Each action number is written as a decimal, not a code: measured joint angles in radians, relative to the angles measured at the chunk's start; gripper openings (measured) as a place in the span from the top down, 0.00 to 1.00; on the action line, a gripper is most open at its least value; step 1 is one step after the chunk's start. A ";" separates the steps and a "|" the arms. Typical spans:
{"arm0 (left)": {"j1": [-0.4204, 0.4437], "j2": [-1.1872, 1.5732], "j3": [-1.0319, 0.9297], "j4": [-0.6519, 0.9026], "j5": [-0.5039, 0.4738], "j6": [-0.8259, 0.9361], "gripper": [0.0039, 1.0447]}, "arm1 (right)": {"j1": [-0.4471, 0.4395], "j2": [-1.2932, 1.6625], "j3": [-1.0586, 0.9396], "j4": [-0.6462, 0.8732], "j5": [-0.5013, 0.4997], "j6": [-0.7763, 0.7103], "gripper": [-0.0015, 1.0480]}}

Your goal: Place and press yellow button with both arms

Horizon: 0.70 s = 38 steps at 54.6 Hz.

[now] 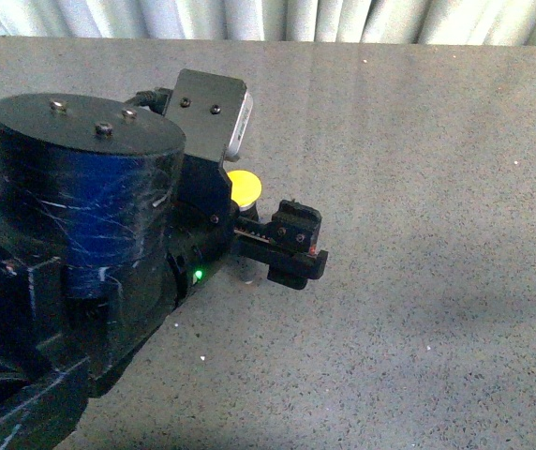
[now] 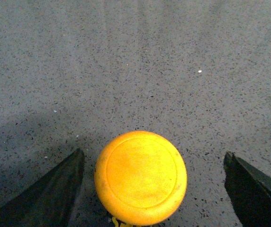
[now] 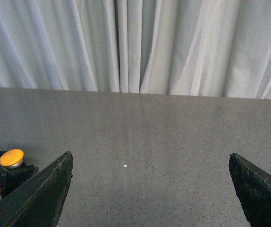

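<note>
The yellow button stands on the grey table, its round domed cap facing the left wrist camera. My left gripper is open, one finger on each side of the cap, and neither finger touches it. In the front view the bulky black left arm covers part of the button, leaving most of the yellow cap in view beside the gripper's black finger. My right gripper is open over bare table with nothing between its fingers. From there the button shows far off to the side, next to the left arm.
The grey speckled table runs back to a white curtain along its far edge. A green light glows on the left arm.
</note>
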State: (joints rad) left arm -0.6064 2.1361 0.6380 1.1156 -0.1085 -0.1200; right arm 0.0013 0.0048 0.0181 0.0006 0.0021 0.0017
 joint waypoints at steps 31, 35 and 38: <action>0.390 -0.474 -0.147 0.040 -0.054 0.045 0.30 | 0.000 0.000 0.000 0.000 -0.002 0.000 0.09; 0.460 -0.556 -0.224 0.063 -0.033 0.075 0.42 | 0.000 0.000 0.000 0.000 -0.002 0.000 0.09; 0.485 -0.606 -0.281 0.062 -0.018 0.086 0.50 | 0.000 0.000 0.000 0.000 -0.002 0.000 0.09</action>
State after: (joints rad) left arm -0.1215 1.5303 0.3569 1.1778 -0.1265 -0.0338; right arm 0.0013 0.0048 0.0181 0.0002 0.0002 0.0013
